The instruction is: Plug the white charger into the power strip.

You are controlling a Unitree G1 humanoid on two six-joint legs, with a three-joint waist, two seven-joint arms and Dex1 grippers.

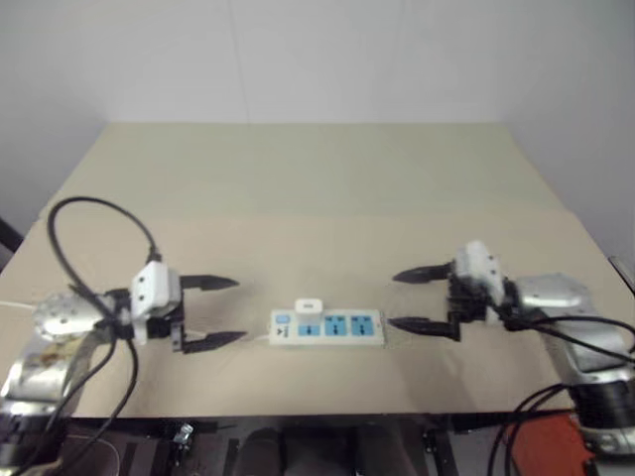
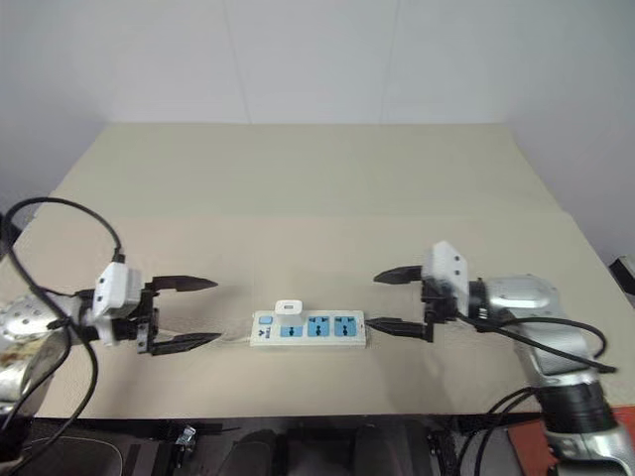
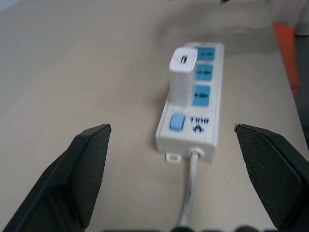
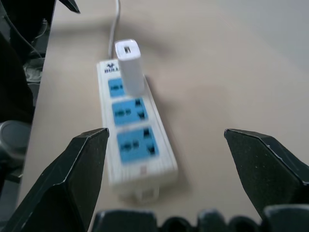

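Beige tabletop (image 1: 317, 188) runs back to a plain pale wall, and both arms reach in over its near edge. On the left, the left gripper (image 1: 210, 312) points toward the middle of the table with its two black fingers (image 3: 79, 179) spread wide and nothing between them. A black cable (image 1: 79, 238) loops up from that wrist. Just past its fingertips lies the power strip (image 1: 327, 327), a long white bar flat on the table with its length running left to right. The strip's blue switch (image 3: 177, 122) sits at the end nearest the left gripper, and its thin white cord (image 3: 189, 193) leaves from that same end. The white charger (image 1: 310, 305) stands upright in the blue socket next to the switch; the other two blue sockets (image 4: 130, 128) are bare. Near the strip's far end is the right gripper (image 1: 425, 299), aimed back toward the strip, its fingers equally wide apart and empty, close to the strip but not touching it.
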